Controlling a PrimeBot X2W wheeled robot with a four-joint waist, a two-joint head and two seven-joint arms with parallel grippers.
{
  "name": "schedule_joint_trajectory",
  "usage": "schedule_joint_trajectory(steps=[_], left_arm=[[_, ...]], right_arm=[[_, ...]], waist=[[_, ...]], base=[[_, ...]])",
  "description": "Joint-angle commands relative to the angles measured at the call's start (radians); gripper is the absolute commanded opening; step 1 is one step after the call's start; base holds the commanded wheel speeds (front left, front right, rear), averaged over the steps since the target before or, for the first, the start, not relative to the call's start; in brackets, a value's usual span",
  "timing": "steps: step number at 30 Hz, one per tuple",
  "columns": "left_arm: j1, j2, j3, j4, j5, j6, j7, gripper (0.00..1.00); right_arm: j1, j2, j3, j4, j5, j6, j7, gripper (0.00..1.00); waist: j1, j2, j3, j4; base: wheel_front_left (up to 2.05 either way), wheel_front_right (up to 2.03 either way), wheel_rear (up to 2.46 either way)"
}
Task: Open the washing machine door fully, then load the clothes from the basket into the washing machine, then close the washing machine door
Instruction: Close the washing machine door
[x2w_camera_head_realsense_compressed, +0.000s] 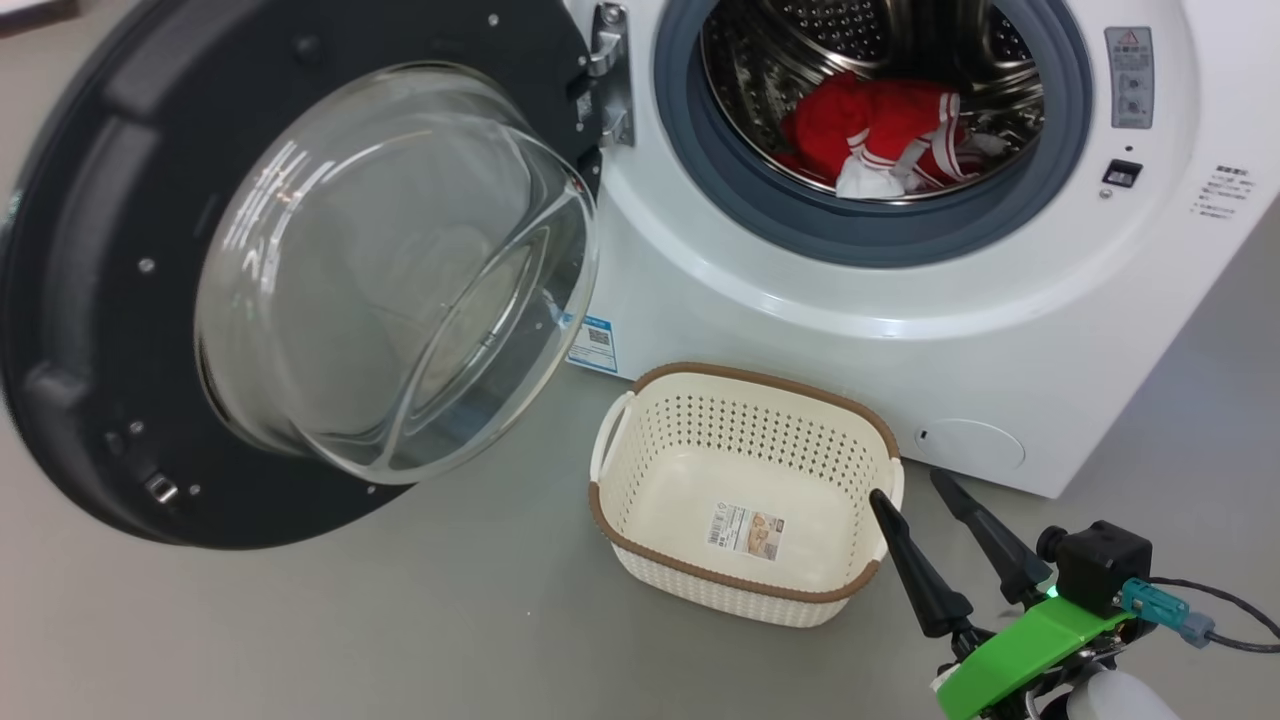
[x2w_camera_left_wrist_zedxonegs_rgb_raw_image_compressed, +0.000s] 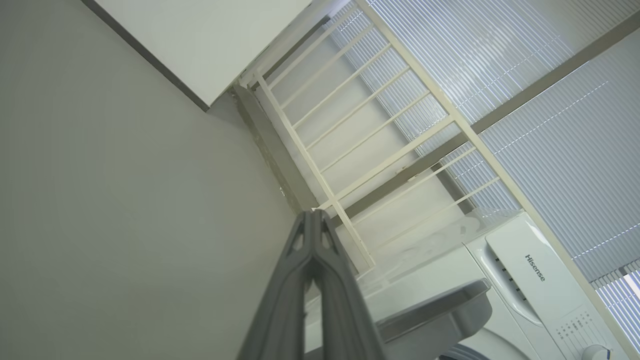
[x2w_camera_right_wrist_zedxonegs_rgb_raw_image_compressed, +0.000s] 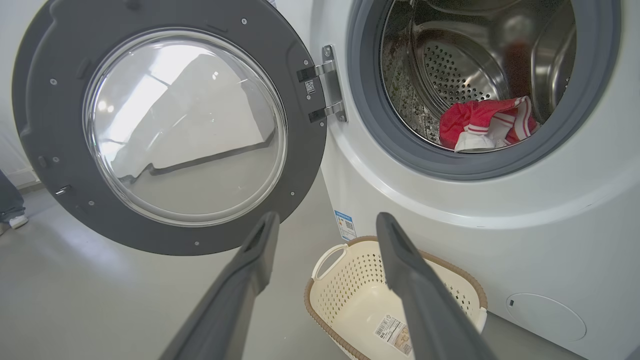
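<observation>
The washing machine (x2w_camera_head_realsense_compressed: 1000, 330) stands with its door (x2w_camera_head_realsense_compressed: 130, 260) swung wide open to the left, glass bowl facing me. Red clothes (x2w_camera_head_realsense_compressed: 880, 130) with white stripes lie inside the steel drum, also clothes (x2w_camera_right_wrist_zedxonegs_rgb_raw_image_compressed: 487, 127) in the right wrist view. The cream basket (x2w_camera_head_realsense_compressed: 680, 470) sits on the floor before the machine with only its label sticker inside; basket (x2w_camera_right_wrist_zedxonegs_rgb_raw_image_compressed: 350, 305) lies below my right fingers. My right gripper (x2w_camera_head_realsense_compressed: 912, 484) is open, low at the basket's right rim, holding nothing; right gripper (x2w_camera_right_wrist_zedxonegs_rgb_raw_image_compressed: 325, 220). My left gripper (x2w_camera_left_wrist_zedxonegs_rgb_raw_image_compressed: 314, 215) is shut with nothing in it, pointing at a railing.
Grey floor spreads left and in front of the basket. A white railing (x2w_camera_left_wrist_zedxonegs_rgb_raw_image_compressed: 350, 125), window blinds and the white washing machine (x2w_camera_left_wrist_zedxonegs_rgb_raw_image_compressed: 540, 280) appear in the left wrist view. A person's shoe (x2w_camera_right_wrist_zedxonegs_rgb_raw_image_compressed: 17, 221) shows at the far left beyond the door.
</observation>
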Motion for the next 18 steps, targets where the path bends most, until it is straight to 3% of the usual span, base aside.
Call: schedule_joint_trajectory(steps=[1, 6, 18], left_arm=[[-0.054, 0.07, 0.043, 0.003, -0.023, 0.009, 0.015, 0.0], [-0.117, 0.085, 0.083, 0.126, -0.087, 0.022, 0.057, 0.0], [-0.17, 0.128, 0.084, 0.348, -0.122, 0.002, 0.141, 0.0]], right_arm=[[-0.04, -0.012, 0.02, -0.021, 0.005, 0.002, -0.005, 1.0], [-0.054, -0.016, 0.024, -0.02, 0.0, 0.002, -0.005, 1.0], [-0.074, -0.017, 0.021, -0.021, -0.005, 0.002, -0.005, 1.0]], waist=[[0.0, 0.0, 0.016, -0.018], [0.0, 0.0, 0.034, -0.046], [0.0, 0.0, 0.063, -0.098]], base=[[0.0, 0.0, 0.0], [0.0, 0.0, 0.0], [0.0, 0.0, 0.0]])
